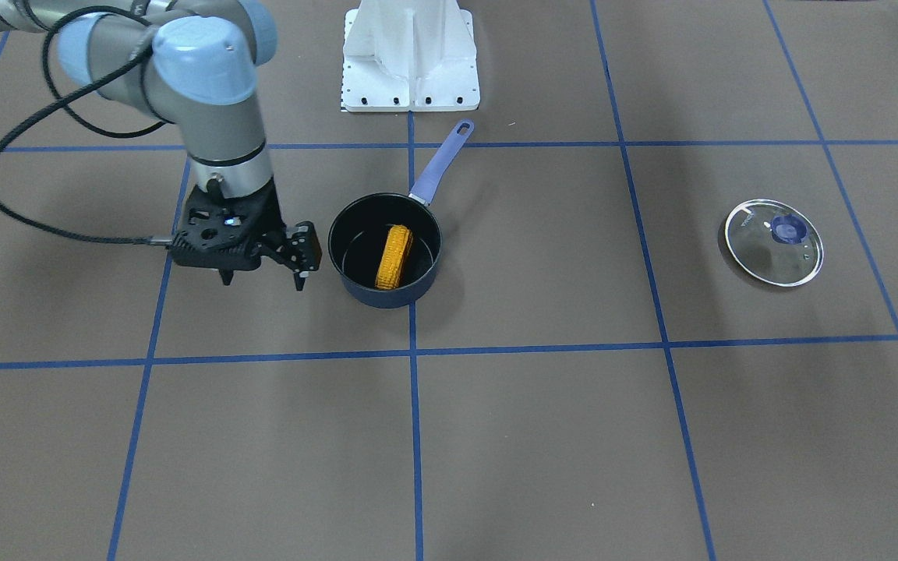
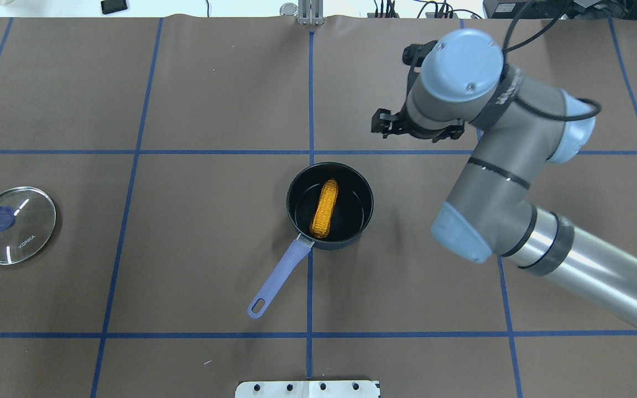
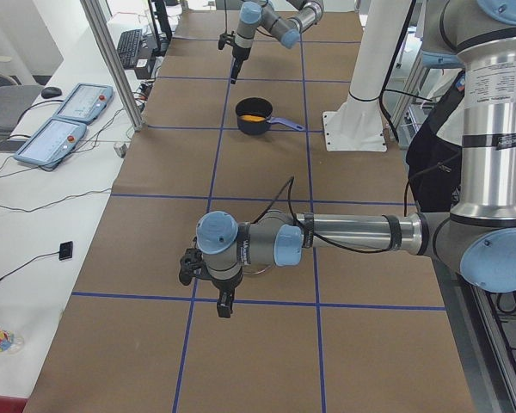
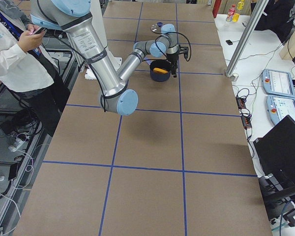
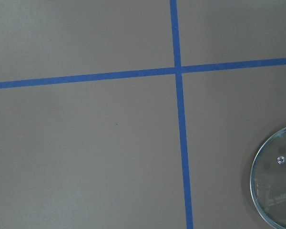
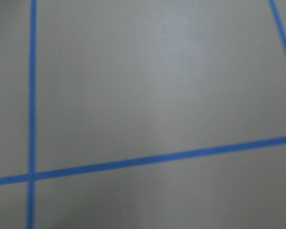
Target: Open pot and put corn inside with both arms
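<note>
Corn cob (image 1: 394,255) in the open saucepan (image 1: 387,298). The cob is yellow-orange with rows of bumpy kernels. It runs from the handle side of the saucepan to the opposite wall and spans nearly the whole floor. I cannot tell whether it lies flat or is propped on the wall.

I judge it light, stiff and rounded, so liable to roll, though the kernels should give the pads some bite. If I had to reseat it, I would grip across the girth at mid-length.

The right gripper (image 1: 262,279) is just beside the saucepan on the robot's right, fingers apart and holding nothing. The glass lid (image 1: 765,253) lies well apart from the saucepan on the robot's left. The left gripper (image 3: 211,288) is out near that lid, and it is open.
</note>
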Action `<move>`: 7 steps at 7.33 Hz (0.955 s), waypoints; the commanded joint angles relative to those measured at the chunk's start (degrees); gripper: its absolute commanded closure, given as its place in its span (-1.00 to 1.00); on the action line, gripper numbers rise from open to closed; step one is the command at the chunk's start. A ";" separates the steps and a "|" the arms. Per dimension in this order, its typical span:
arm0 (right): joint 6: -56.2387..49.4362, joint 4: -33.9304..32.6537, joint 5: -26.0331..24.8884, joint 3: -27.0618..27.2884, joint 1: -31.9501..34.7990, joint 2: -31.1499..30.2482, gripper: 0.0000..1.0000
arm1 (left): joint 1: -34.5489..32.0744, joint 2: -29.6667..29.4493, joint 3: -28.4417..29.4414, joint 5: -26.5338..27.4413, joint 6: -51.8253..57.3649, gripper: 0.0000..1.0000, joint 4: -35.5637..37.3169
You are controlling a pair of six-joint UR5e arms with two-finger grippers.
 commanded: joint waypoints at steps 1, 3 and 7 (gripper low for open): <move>-25.00 -0.26 10.36 -0.41 13.12 -6.78 -1.00 | -0.04 0.73 -0.81 0.14 0.14 -0.98 -0.19; -43.82 0.26 15.38 -3.65 23.15 -12.06 -1.00 | -0.04 0.81 -1.25 0.58 0.58 -0.98 -0.19; -63.94 0.35 22.60 -4.72 37.41 -24.01 -1.00 | -0.04 1.16 -1.52 0.49 0.58 -0.98 -0.19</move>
